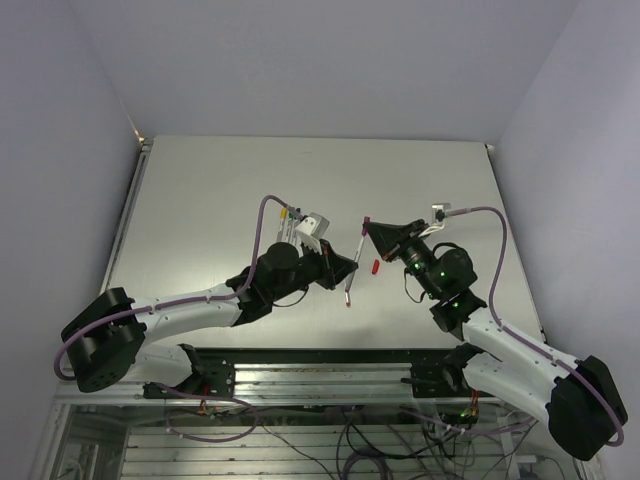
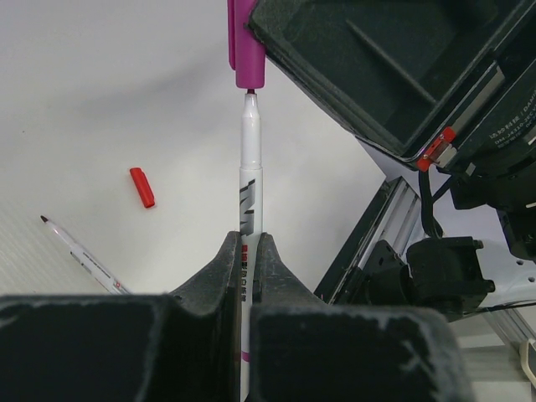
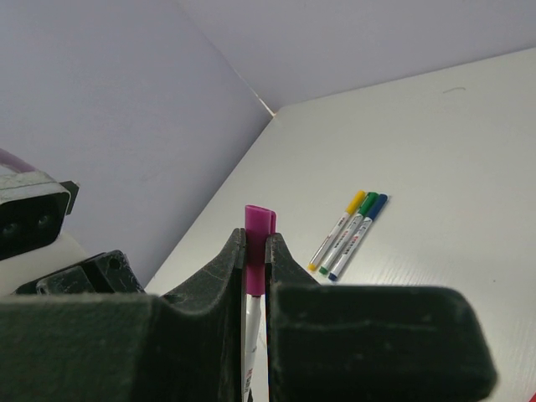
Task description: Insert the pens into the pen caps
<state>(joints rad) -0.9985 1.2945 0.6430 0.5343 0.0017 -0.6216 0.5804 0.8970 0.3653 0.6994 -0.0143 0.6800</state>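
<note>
- A white pen stands clamped in the left gripper, whose jaws are drawn narrow on the barrel, above the table.
- The nib sits right at the mouth of a purple cap and in line with it. How far it has entered cannot be told.
- The right gripper pinches that cap with its jaws tight on the sides, the cap's end showing past the fingertips.
- The two grippers meet nose to nose over the middle of the table. The right one's black body fills the upper right of the left wrist view, close beside the pen.
- A red cap lies loose on the table to the right of the held pen. A loose pen, uncapped with a dark nib, lies near it but apart.
- Three capped pens, yellow, green and blue, lie side by side and touching, farther back on the table.
- The held pen's barrel carries black and red print, too blurred to read.
</note>
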